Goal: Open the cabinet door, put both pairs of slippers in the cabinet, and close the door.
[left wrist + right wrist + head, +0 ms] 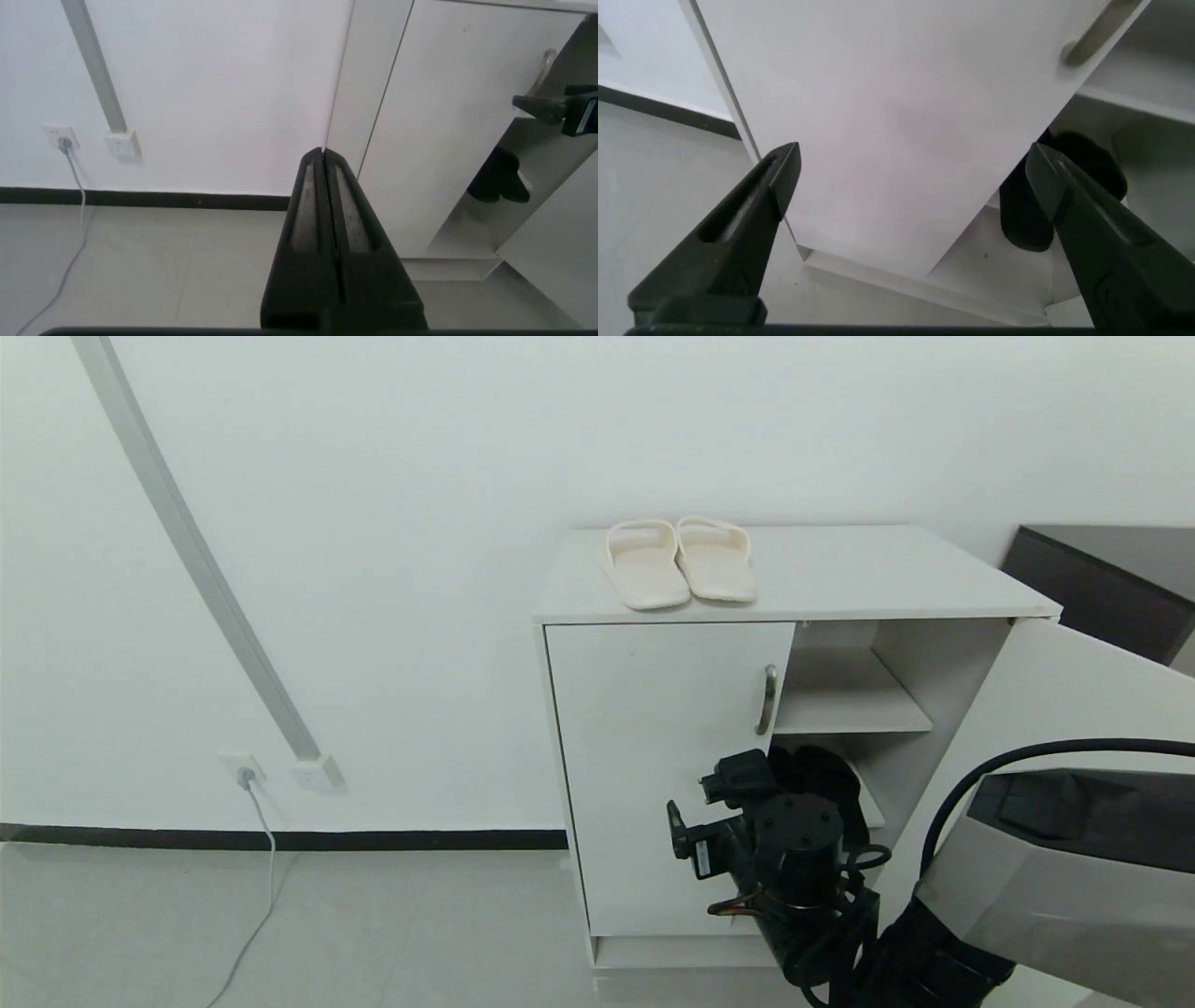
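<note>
The cabinet has its right door open. The cream slippers rest on top. The black slippers lie inside on a lower shelf, at five o'clock from them. The right end effector is apart; the left end effector is together.

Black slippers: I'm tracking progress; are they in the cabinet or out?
In. The black slippers sit inside the cabinet, under its shelf, seen past the open door.

White wall, black skirting, grey floor, plugged socket.
</note>
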Available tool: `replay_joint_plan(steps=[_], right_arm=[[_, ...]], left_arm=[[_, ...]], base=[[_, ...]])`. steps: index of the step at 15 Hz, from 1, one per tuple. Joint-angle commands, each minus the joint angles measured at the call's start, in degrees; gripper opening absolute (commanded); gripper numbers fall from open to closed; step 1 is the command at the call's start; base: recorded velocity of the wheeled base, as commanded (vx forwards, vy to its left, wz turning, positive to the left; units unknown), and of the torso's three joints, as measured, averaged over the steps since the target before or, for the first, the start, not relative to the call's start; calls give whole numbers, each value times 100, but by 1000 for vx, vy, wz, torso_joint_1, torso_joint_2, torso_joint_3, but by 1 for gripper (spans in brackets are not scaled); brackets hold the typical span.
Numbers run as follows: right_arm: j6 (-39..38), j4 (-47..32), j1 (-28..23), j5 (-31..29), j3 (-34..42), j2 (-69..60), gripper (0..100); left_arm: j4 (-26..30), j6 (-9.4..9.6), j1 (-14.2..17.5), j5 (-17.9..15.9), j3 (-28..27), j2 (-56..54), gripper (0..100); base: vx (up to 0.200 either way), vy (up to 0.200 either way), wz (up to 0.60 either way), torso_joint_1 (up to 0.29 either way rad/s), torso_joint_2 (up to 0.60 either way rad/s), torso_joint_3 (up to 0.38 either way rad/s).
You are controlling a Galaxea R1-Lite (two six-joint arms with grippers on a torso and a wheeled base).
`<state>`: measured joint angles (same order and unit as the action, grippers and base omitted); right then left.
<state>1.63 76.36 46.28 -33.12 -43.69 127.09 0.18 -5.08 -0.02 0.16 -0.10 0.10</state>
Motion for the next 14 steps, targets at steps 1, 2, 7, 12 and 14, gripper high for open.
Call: replay_joint_plan(steps=[1,2,7,12,14], right_arm=[[4,2,4,-1,19,0,100],[4,2,13,-1,27,0,100],[4,45,22,-1,36,0,100],[12,125,31,-1,98,0,100],[12,125,31,-1,106,-8,100]], left_arm=[[-1,-1,2,2,1,-1,0],[-1,-1,2,2,1,-1,0],[-1,-10,2,2,1,8,0],[-1,-10,2,2,1,-1,0],[-1,-1,2,2,1,-1,0]], base=[[0,0,0,178,-496,-320],[0,0,0,178,-500,-315],[0,0,0,215,-525,-309],[0,0,0,242,-568,-326],[0,0,0,266,-603,-337]])
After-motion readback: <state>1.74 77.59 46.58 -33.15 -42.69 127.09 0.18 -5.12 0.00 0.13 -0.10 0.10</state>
